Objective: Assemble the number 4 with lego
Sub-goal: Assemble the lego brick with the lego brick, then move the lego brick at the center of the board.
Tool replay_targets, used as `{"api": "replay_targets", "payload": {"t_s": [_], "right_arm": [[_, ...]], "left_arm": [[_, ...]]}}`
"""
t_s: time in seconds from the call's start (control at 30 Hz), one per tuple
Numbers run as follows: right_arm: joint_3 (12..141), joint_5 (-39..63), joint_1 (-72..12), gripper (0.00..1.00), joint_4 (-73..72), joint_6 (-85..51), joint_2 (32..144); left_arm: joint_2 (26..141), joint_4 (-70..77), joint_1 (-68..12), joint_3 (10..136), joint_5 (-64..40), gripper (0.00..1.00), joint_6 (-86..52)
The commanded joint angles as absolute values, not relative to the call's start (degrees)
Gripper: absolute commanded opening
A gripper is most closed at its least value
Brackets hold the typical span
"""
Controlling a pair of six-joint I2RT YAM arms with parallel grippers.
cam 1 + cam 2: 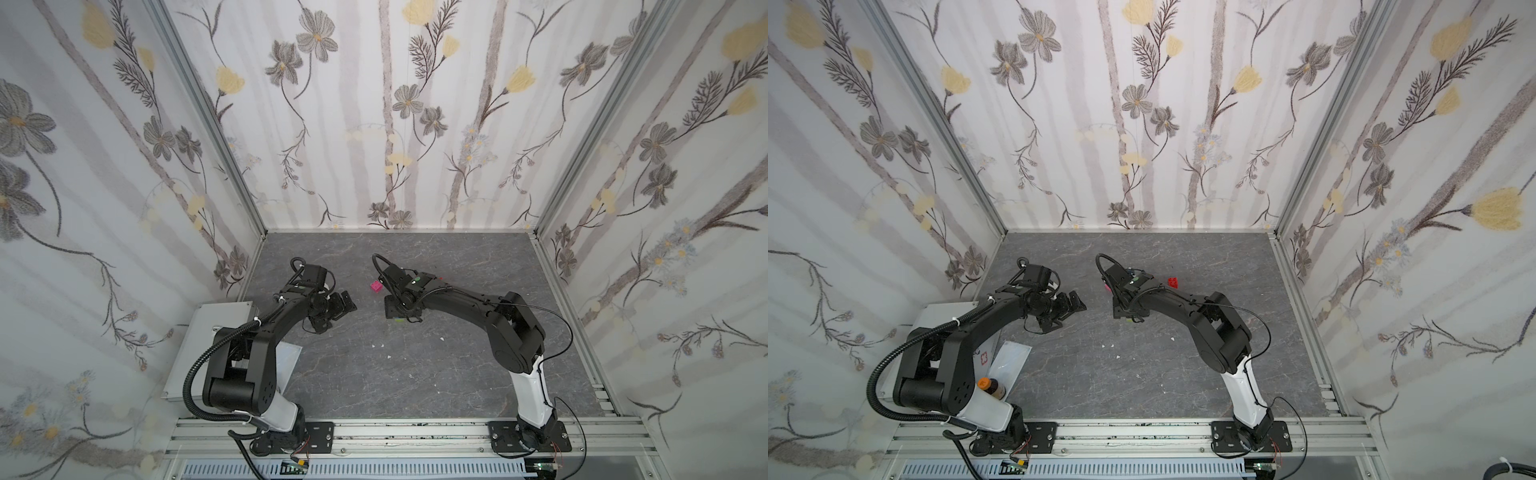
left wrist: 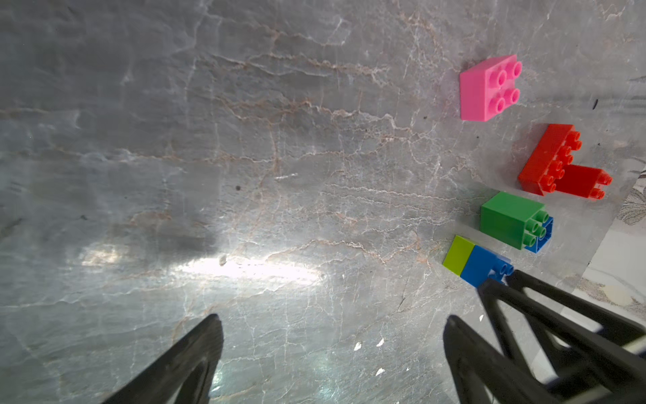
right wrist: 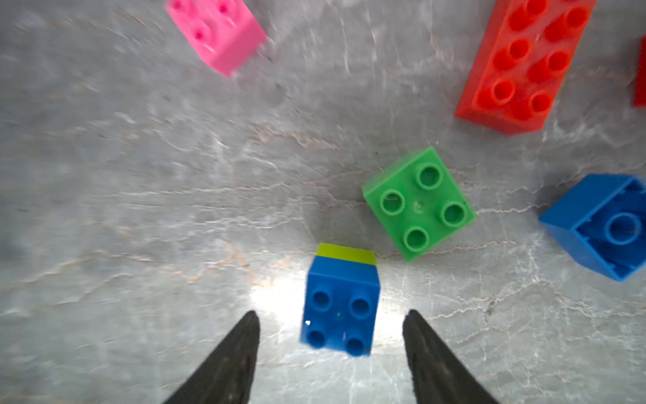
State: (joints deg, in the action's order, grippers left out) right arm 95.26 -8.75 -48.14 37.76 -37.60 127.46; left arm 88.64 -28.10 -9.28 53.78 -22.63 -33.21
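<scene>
While the left gripper [image 2: 332,317] hangs spread wide above the table [image 2: 244,140], the right gripper [image 3: 332,314] stands parted around a blue brick [image 3: 341,304] joined atop a lime brick [image 3: 346,252], not touching. Beyond lie the dark green brick [image 3: 417,204], a tipped second blue brick [image 3: 601,227], then the long red brick [image 3: 524,66] and pink brick [image 3: 216,31].

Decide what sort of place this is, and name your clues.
Probably a robot test cell, not a home: left arm and right arm bolted to an aluminium rail, flowered wall panels boxing in the tabletop, lego scattered on it.
</scene>
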Motion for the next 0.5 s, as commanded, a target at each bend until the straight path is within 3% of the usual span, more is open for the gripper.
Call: {"api": "replay_targets", "payload": {"t_s": [0.0,0.1,0.27,0.47], "right_arm": [[98.99,-7.85,-46.88,0.93,37.30,-30.84,125.72],[99.49,-3.37,-44.96,0.94,33.91,-16.58,125.62],[104.75,3.24,-41.19,0.87,32.60,8.84,131.58],[120.52,7.58,-39.72,0.85,37.23,14.19,142.56]], "left_arm": [[88.60,-29.08,-9.32,54.38,-21.90,1.00,-33.29],[88.38,-29.95,-9.32,54.83,-20.12,1.00,-33.38],[84.11,-27.57,-7.23,52.92,-15.99,1.00,-37.19],[79.70,-26.45,-3.97,51.02,-13.72,1.00,-39.38]]}}
